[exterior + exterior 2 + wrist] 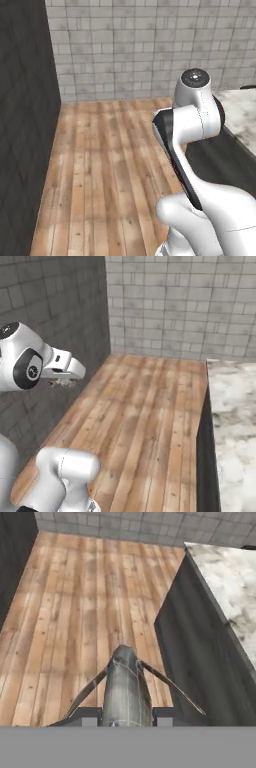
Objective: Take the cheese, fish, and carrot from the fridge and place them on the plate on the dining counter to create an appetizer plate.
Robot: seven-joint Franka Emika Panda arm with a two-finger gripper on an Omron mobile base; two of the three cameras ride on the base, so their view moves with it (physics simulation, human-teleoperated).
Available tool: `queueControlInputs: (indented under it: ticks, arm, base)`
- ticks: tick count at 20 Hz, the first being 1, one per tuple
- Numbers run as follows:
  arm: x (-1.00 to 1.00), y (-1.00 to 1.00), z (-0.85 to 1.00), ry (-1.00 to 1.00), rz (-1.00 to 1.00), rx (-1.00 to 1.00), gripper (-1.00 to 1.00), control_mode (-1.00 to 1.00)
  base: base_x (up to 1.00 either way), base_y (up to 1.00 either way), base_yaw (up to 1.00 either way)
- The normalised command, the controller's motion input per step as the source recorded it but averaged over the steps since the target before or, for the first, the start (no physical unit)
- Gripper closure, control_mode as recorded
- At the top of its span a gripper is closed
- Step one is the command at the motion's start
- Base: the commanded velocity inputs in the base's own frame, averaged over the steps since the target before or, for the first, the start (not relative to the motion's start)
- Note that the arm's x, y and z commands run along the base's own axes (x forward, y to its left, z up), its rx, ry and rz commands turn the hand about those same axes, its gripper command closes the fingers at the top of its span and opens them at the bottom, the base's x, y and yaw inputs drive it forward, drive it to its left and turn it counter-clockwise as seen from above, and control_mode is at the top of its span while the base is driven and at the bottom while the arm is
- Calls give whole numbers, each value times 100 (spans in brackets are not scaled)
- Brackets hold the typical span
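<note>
Fish (125, 687) clamped in end effector (124, 716), carried nose-out above wood floor (75, 612). Transport step, mid-drive toward dining surface (230, 577) at right. Next: close in on marble top, find plate, lower and release there.

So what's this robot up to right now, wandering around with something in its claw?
The white arm's gripper is shut on a small grey fish, pointing forward over a wooden floor. The marble dining counter lies ahead to the right, its dark side facing the robot. The fish seems on its way there; no plate is in sight yet.
</note>
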Motion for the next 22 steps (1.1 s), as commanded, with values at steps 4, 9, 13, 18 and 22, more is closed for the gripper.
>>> queueControlInputs:
  ticks: [4, 9, 13, 18, 22]
  arm:
    - [0, 0, 0, 0, 0, 0, 100, 100]
    - [0, 0, 0, 0, 0, 0, 100, 100]
    - [0, 0, 0, 0, 0, 0, 100, 100]
    - [0, 0, 0, 0, 0, 0, 100, 100]
    - [0, 0, 0, 0, 0, 0, 100, 100]
  base:
    - [100, 43, -54]
    - [90, 62, -55]
    - [76, 69, -54]
    - [71, 72, -56]
    - [67, 76, -57]
